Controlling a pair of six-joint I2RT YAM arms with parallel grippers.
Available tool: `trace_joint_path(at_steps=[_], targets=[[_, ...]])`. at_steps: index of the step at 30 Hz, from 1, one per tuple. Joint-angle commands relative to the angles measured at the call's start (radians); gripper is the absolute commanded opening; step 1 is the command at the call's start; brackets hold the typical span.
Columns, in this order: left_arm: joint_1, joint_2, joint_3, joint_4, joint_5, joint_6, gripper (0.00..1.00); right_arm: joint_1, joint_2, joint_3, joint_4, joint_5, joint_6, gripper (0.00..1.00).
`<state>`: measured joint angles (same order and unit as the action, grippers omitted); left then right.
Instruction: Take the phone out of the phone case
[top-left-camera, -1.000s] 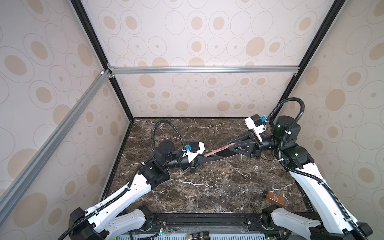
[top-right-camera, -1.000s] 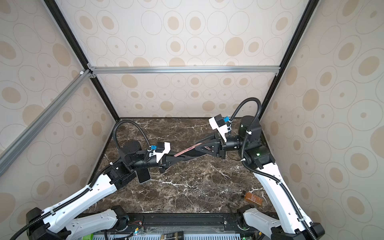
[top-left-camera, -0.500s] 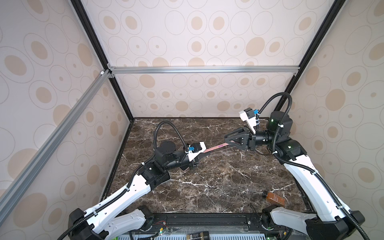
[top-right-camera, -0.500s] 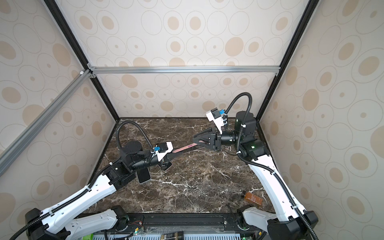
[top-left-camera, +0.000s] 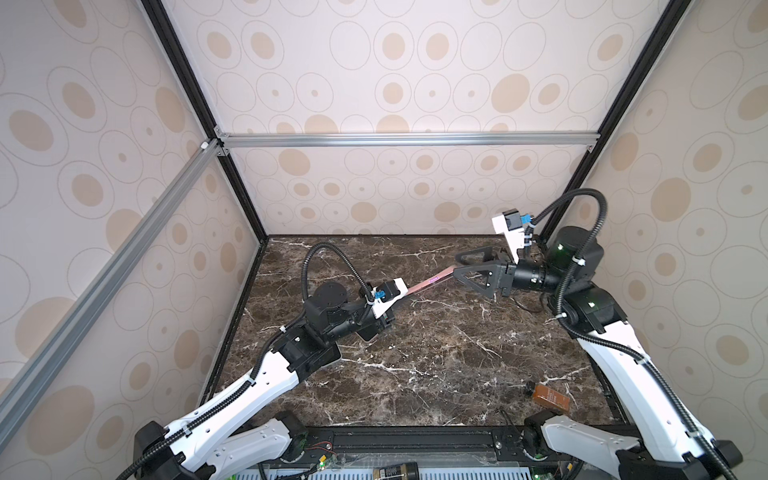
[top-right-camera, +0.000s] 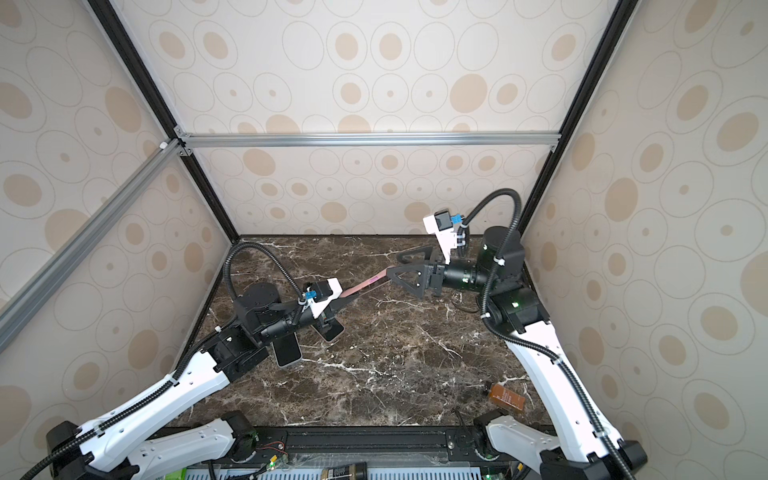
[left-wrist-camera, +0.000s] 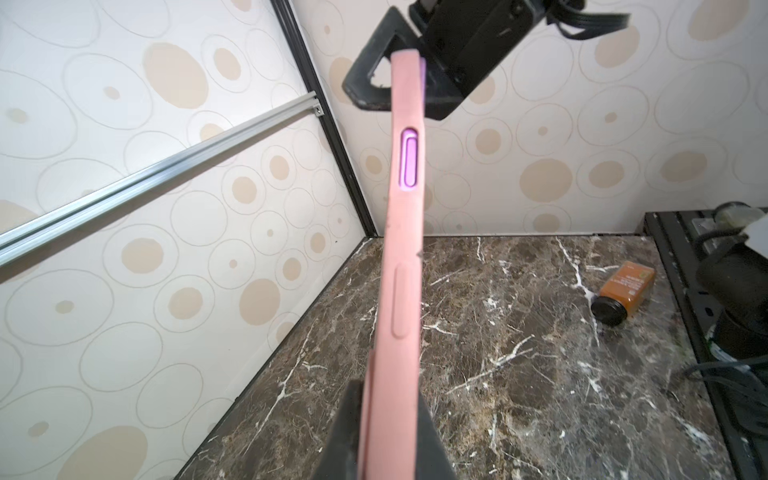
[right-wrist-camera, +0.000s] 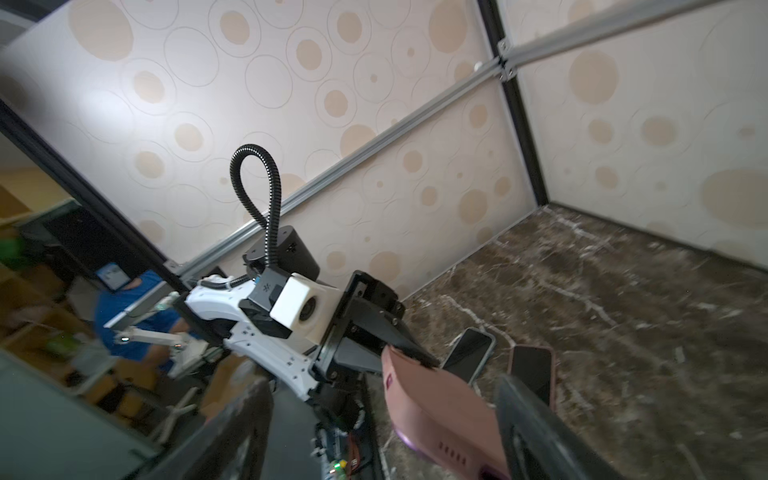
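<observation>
1. Left gripper (left-wrist-camera: 386, 399): closed narrow on one end of the phone case (left-wrist-camera: 399, 249). The left wrist view shows a dark finger pressed against each flat face of the case.

2. Phone case: pink, held clear of the worktop (top-left-camera: 415, 374) and edge-on to the left wrist camera. In both top views it spans the gap between the two arms as a thin pink strip (top-right-camera: 365, 286), rising toward the right arm.

3. Phone (left-wrist-camera: 409, 162): purple, seated inside the case. It is visible through the side cutout and as a sliver at the far end of the case.

4. Right gripper (top-left-camera: 457, 265): jaws spread wide. The far end of the case lies between the two fingers. The right wrist view shows a large gap on one side of the case, with the other finger (right-wrist-camera: 536, 428) close beside it (contact cannot be determined).

5. Other items on the worktop:
- Two more phones lie flat below the left arm, one (top-right-camera: 286, 351) just beside the other (top-right-camera: 330, 328).
- An amber bottle (top-left-camera: 550, 397) lies on its side near the right arm's base, well apart from the case.
</observation>
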<state>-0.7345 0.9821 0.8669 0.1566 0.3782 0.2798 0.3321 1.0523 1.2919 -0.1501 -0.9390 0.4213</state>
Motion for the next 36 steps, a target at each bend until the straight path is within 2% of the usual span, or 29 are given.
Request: trace_joint_path(at_steps=[1, 4, 8, 9, 13, 20, 25, 30, 32, 36], targets=[[0.006, -0.054, -0.026, 0.168, 0.005, -0.093, 0.0, 0.004, -0.093, -0.055, 0.052, 0.248, -0.064, 0.9], [0.011, -0.059, -0.036, 0.202, 0.017, -0.206, 0.0, 0.003, -0.152, -0.124, 0.079, 0.335, -0.095, 0.89], [0.012, -0.04, 0.005, 0.213, 0.086, -0.333, 0.0, 0.003, -0.188, -0.19, 0.136, 0.295, -0.116, 0.87], [0.013, -0.037, 0.009, 0.236, 0.134, -0.369, 0.0, 0.003, -0.193, -0.204, 0.156, 0.274, -0.115, 0.87], [0.012, -0.038, -0.034, 0.421, 0.155, -0.545, 0.0, 0.003, -0.187, -0.246, 0.241, 0.202, -0.08, 0.86], [0.012, -0.02, -0.102, 0.749, 0.144, -0.808, 0.0, 0.022, -0.153, -0.337, 0.518, 0.128, 0.054, 0.83], [0.013, 0.012, -0.067, 0.797, 0.171, -0.884, 0.0, 0.087, -0.132, -0.346, 0.561, 0.128, 0.015, 0.78], [0.012, 0.058, -0.011, 0.819, 0.256, -0.954, 0.0, 0.118, -0.074, -0.29, 0.576, 0.041, 0.002, 0.7], [0.012, 0.073, -0.015, 0.858, 0.261, -1.015, 0.0, 0.143, -0.047, -0.268, 0.578, 0.01, -0.017, 0.67], [0.012, 0.092, -0.02, 0.911, 0.272, -1.051, 0.0, 0.208, -0.016, -0.246, 0.555, -0.008, -0.082, 0.61]])
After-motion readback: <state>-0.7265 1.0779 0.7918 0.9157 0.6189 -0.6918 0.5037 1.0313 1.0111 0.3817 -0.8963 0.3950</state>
